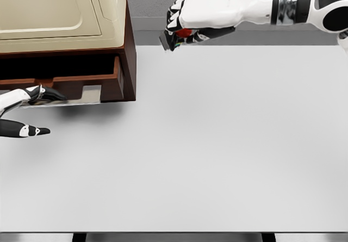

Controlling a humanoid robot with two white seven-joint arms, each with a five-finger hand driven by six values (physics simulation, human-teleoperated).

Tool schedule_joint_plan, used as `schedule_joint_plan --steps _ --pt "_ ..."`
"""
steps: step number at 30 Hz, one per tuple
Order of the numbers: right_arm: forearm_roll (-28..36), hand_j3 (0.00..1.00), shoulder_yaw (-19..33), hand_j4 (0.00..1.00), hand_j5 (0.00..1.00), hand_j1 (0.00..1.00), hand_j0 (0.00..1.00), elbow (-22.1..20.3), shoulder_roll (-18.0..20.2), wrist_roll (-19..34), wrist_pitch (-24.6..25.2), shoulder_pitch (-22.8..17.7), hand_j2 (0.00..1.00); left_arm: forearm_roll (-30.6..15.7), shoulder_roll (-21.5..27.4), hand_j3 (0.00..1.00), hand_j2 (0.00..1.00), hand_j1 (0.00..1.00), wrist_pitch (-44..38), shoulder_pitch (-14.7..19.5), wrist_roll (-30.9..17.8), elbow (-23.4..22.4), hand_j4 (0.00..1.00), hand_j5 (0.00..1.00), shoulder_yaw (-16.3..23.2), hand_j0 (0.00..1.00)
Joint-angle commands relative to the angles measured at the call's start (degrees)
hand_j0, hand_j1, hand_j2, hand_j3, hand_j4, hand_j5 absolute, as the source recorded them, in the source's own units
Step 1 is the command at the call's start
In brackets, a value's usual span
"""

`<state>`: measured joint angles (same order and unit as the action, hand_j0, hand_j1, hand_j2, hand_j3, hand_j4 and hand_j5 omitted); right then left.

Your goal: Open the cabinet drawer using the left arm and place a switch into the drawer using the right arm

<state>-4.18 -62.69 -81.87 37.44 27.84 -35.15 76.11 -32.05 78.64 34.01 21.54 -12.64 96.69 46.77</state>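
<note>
Right hand (187, 27) clamps half-hidden switch (173, 38); left hand (24, 109) spread, cropped, beside drawer (76, 81).

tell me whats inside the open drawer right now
Nothing shows in the drawer: only a dark gap under the cabinet top, most of its inside hidden by its front and the overhang. The switch is not there; the right hand holds it above the table.

My right hand (187, 27) covers most of the switch (173, 38), and the cabinet (65, 13) and my left hand (27, 111) get cropped at the edge.
</note>
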Motion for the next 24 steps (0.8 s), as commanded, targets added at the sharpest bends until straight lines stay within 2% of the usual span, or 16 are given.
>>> schedule_joint_plan --steps 1,3,10,16,24 --pt "0.2 0.46 -0.1 0.46 0.46 0.46 0.46 1.3 -0.6 0.1 0.1 0.0 0.46 4.4 0.0 0.76 0.76 0.76 1.0 0.0 0.4 0.2 0.76 0.76 1.4 0.76" --pt "0.1 0.46 -0.5 0.46 0.46 0.46 0.46 2.9 -2.5 0.5 0.1 0.3 0.46 4.4 0.1 0.77 0.77 0.77 1.0 0.0 0.4 0.2 0.77 0.77 1.3 0.77" --pt "0.1 0.46 -0.8 0.46 0.46 0.46 0.46 3.1 -5.2 0.6 0.1 0.4 0.46 4.5 0.5 0.77 0.77 0.77 1.0 0.0 0.4 1.0 0.77 0.77 1.2 0.77" --pt "-0.3 0.46 -2.5 0.46 0.46 0.46 0.46 7.5 -8.5 0.9 0.1 1.8 0.46 4.3 1.8 0.76 0.76 0.76 1.0 0.0 0.4 1.5 0.76 0.76 1.2 0.76" --pt "-0.4 0.46 -2.6 0.46 0.46 0.46 0.46 7.5 -11.7 0.8 0.1 1.9 0.46 3.8 2.4 0.76 0.76 0.76 1.0 0.1 0.4 1.9 0.76 0.76 1.2 0.76"
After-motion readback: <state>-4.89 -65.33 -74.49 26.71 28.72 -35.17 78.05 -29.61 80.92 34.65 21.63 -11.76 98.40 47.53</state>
